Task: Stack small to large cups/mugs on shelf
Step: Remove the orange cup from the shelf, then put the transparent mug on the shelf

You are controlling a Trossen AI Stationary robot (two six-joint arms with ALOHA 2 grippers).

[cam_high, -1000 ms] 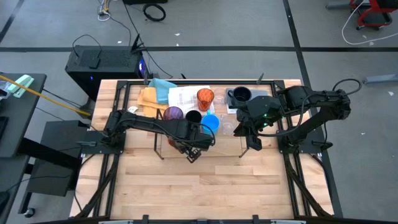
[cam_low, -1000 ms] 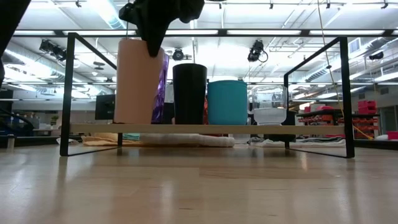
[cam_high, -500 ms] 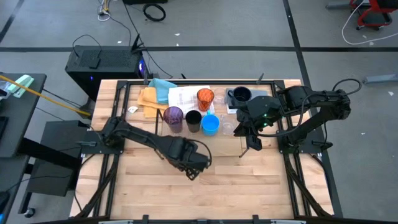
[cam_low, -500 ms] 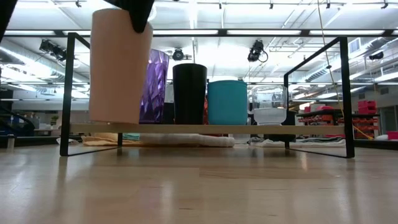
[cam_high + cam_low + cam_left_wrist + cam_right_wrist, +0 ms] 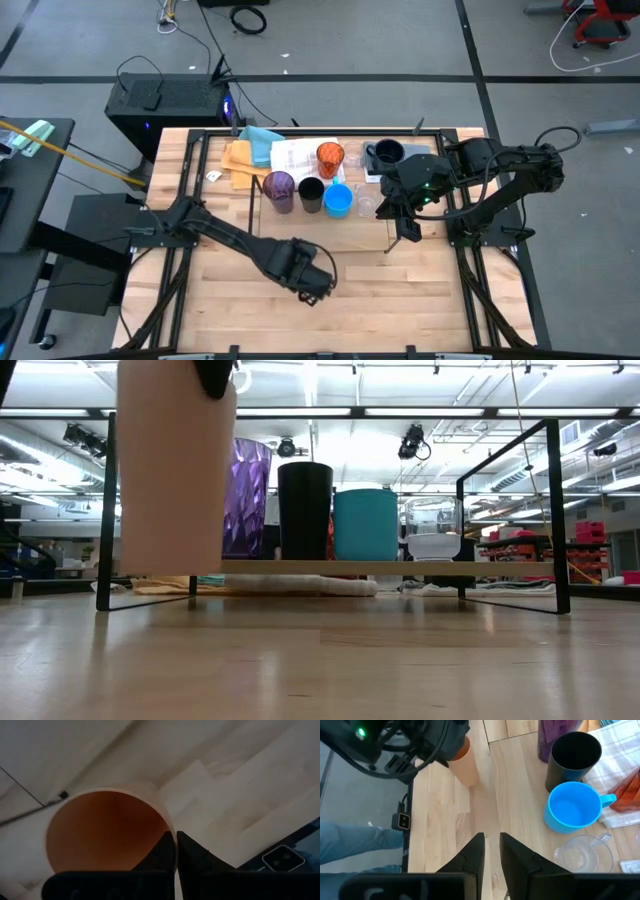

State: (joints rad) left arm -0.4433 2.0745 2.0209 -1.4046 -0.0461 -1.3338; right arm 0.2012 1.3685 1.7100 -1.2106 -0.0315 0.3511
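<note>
Pulled away from shelf (image 5: 330, 567) toward table's near side: left gripper (image 5: 312, 283), jaws pinching rim of pale orange cup (image 5: 176, 470), cup lifted clear of wood. Right gripper (image 5: 405, 222) waiting beside shelf's right end, fingers partly apart, empty. Already on shelf: purple cup (image 5: 279, 186), black cup (image 5: 311, 191), blue cup (image 5: 339, 199), clear glass (image 5: 577, 852). Left to do: held cup, ribbed orange cup (image 5: 330, 157), navy mug (image 5: 386, 154). Cloths (image 5: 252, 150) behind shelf; shelf's rod frame likely obstacle.
</note>
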